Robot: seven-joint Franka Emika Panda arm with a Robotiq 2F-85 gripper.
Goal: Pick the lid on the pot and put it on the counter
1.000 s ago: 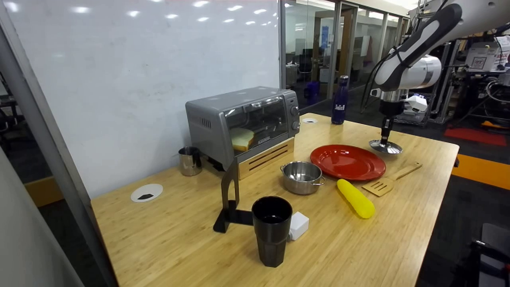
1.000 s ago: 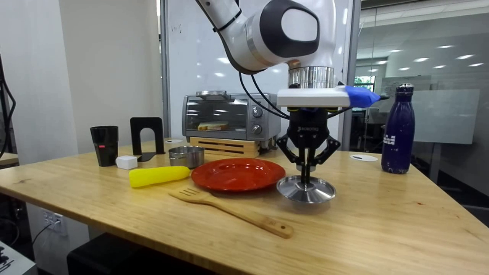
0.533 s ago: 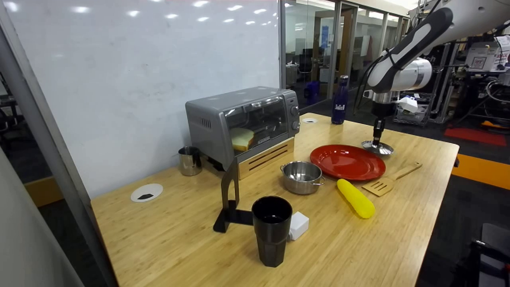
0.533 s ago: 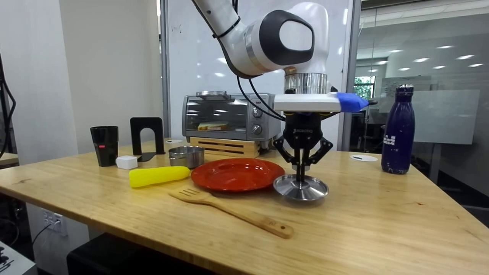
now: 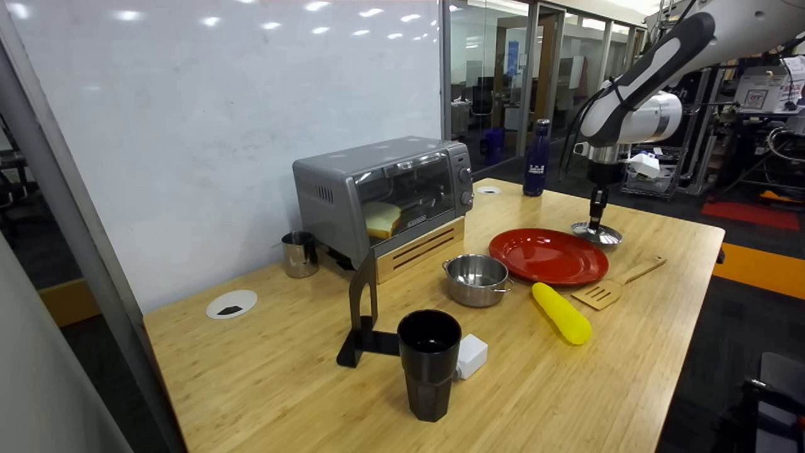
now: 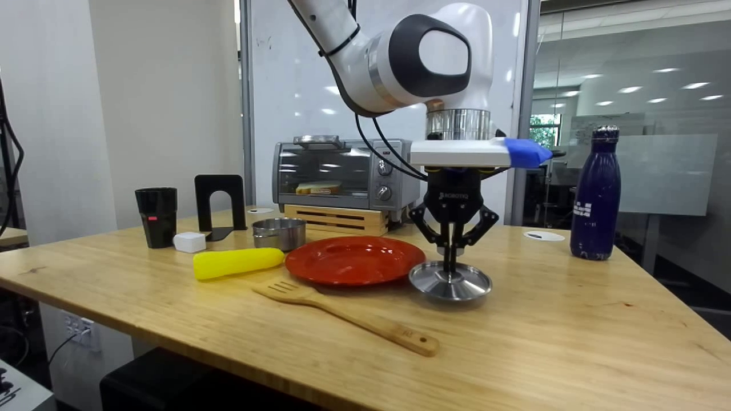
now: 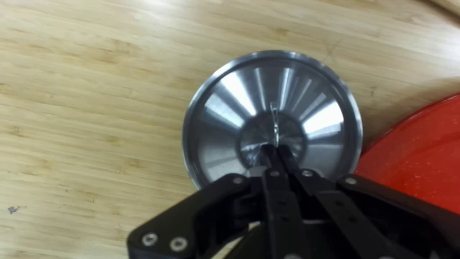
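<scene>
The lid [image 5: 607, 237] is a round silvery disc by the red plate's edge, and it also shows in an exterior view [image 6: 471, 283] and in the wrist view [image 7: 219, 144]. My gripper [image 6: 450, 269] points down with its fingers shut on the lid's thin handle; the wrist view shows the fingertips [image 7: 275, 148] around it. The lid is close to the wooden counter [image 6: 548, 342], nearly level; I cannot tell whether it touches. The silver pot [image 5: 476, 290] stands uncovered on the counter, and it also shows in an exterior view [image 6: 280, 235].
The red plate [image 5: 548, 255] lies right beside the lid. A wooden spatula [image 6: 365, 319] and a yellow object [image 5: 563, 314] lie nearby. A blue bottle [image 6: 595, 200], a toaster oven [image 5: 383, 189], a black cup [image 5: 429, 365] and a black bookend [image 6: 220, 200] stand around.
My gripper has carried the lid a short way toward the red plate and slightly down. Over the last half second it has stayed almost still, with the handle held throughout.
</scene>
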